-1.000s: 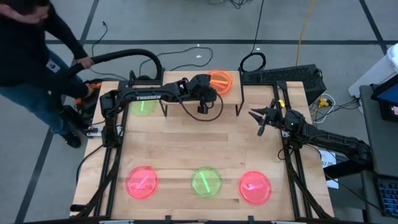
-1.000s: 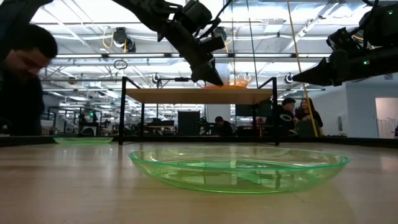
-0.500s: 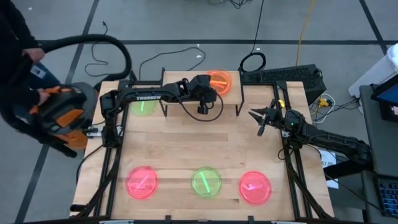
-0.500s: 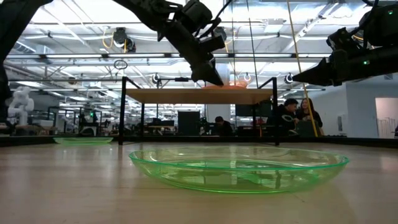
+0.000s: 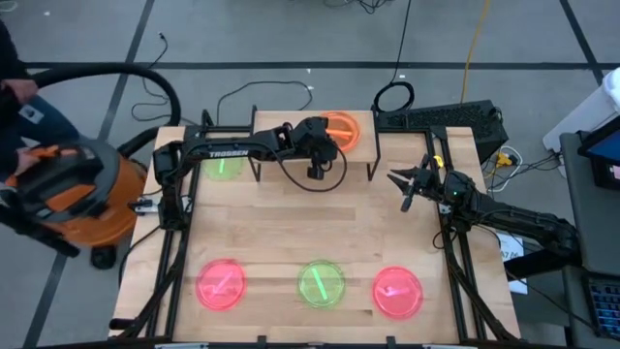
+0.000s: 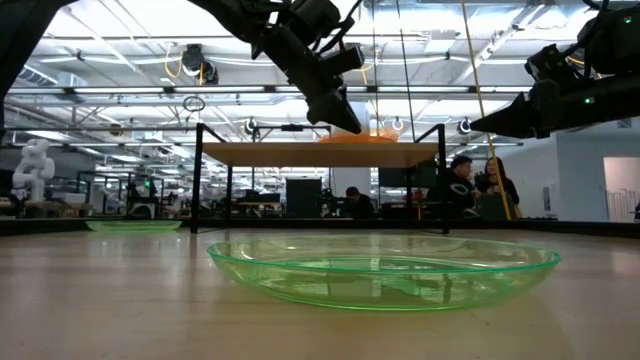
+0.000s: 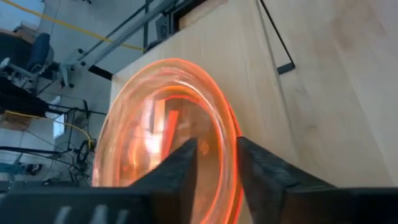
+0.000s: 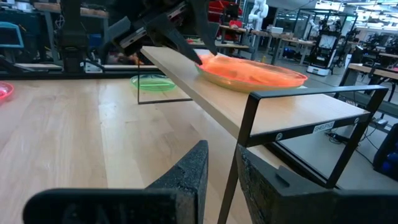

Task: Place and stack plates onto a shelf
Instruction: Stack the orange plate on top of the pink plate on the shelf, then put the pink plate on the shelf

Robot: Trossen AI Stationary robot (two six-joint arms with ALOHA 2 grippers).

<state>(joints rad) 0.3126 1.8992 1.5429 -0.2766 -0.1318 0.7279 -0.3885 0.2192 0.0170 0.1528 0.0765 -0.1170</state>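
Orange plate [image 7: 165,134] — left gripper [image 7: 217,165] slightly parted

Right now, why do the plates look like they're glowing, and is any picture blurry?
High view: the pink, green and orange plates are translucent and catch the overhead light. Low view: the near green plate shows bright rim glints against a backlit room. Left wrist view: the orange plate is close and soft, its rim flaring. Right wrist view: the near fingers are blurred.

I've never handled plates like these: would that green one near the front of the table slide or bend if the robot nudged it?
The green plate looks thin, see-through plastic, so probably light and a bit flexible. Its glossy underside on the smooth wooden table suggests it would slide easily. Being shallow and wide, it seems unlikely to tip.
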